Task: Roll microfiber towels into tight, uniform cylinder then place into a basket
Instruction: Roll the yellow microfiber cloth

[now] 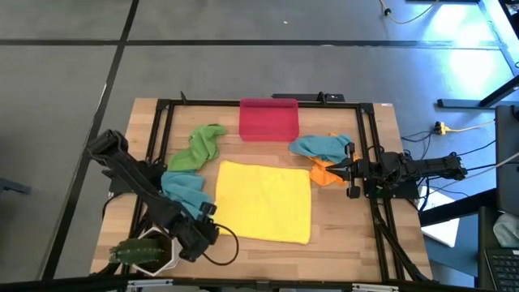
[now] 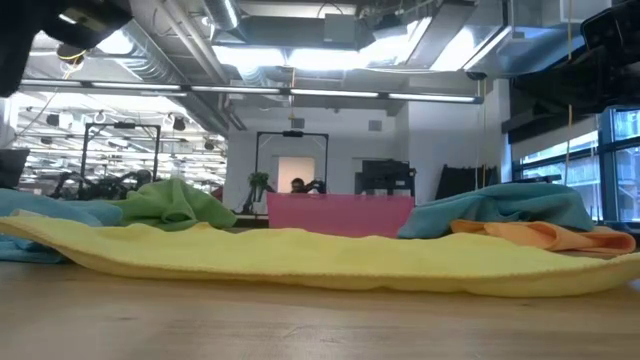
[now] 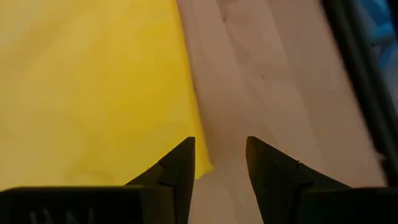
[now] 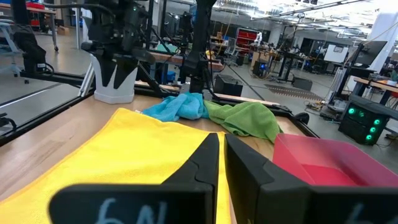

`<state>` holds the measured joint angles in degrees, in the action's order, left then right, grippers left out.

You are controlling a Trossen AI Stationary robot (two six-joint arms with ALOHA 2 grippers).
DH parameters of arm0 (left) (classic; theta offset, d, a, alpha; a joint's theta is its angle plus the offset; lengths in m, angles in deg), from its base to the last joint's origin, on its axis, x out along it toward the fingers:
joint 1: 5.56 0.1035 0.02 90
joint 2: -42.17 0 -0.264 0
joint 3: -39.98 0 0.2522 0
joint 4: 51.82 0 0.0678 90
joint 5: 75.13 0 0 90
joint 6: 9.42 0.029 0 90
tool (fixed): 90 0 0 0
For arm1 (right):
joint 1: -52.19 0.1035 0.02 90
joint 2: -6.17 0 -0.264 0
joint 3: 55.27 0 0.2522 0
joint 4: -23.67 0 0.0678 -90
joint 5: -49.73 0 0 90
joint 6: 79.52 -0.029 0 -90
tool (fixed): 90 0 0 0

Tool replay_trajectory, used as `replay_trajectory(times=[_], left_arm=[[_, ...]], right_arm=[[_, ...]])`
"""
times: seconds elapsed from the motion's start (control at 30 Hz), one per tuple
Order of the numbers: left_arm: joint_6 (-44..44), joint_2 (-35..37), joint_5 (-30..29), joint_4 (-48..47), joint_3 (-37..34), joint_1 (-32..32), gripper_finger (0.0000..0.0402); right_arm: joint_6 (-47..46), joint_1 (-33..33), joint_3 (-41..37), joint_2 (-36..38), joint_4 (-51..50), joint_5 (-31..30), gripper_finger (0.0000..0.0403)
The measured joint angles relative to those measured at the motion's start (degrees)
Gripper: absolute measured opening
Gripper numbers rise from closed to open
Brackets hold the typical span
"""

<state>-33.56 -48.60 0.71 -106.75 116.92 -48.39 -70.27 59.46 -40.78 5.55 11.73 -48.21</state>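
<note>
Yellow towel (image 1: 266, 200) lies spread flat at the centre of the wooden table (image 1: 357, 235), lower middle of the high view. Red-pink basket (image 1: 268, 119) sits just above it at the table's far edge, upright, nothing visible inside.

4 other towels lie crumpled around the yellow one: green towel (image 1: 202, 146) at upper left, a teal towel (image 1: 182, 187) at left touching the yellow edge, a second teal towel (image 1: 322, 147) at upper right just beside the basket, and an orange towel (image 1: 326, 172) under and below that one.

Left gripper (image 1: 208, 230) is at the lower left, over the yellow towel's near corner; in its wrist view the fingers (image 3: 177, 171) stand apart, with the cloth corner and bare wood showing between them, nothing clamped.

Right gripper (image 1: 340, 169) is at the right of the frame, well above the orange towel; fingers (image 4: 205, 158) nearly together, a thin gap, holding nothing visible.

White hexagonal pot with a green plant (image 1: 144, 253) stands in the lower left corner, close beside the left arm. A black frame (image 1: 166, 122) borders the work area.
</note>
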Motion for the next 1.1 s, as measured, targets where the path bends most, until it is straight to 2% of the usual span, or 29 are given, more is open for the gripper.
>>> replay_trajectory(times=[0.13, 0.47, 0.67, 1.1], left_arm=[[-1.1, -2.38, -1.61, -0.1, 0.0, 0.62, 0.0138], [-4.79, -5.7, 1.53, -0.34, 0.0, 2.49, 0.018], [-7.56, -5.77, -1.51, -0.4, 0.0, 1.37, 0.0198], [-8.83, -9.84, -4.19, 0.19, -0.04, 0.39, 0.0201]], right_arm=[[0.0, -0.02, 0.0, 0.0, 0.02, 0.0, 0.0029], [0.0, -0.01, 0.0, 0.01, 0.02, 0.0, 0.0029], [0.0, 0.0, 0.0, 0.0, 0.02, 0.0, 0.0029], [0.0, 0.0, -0.01, 0.01, 0.0, 0.01, 0.0029]])
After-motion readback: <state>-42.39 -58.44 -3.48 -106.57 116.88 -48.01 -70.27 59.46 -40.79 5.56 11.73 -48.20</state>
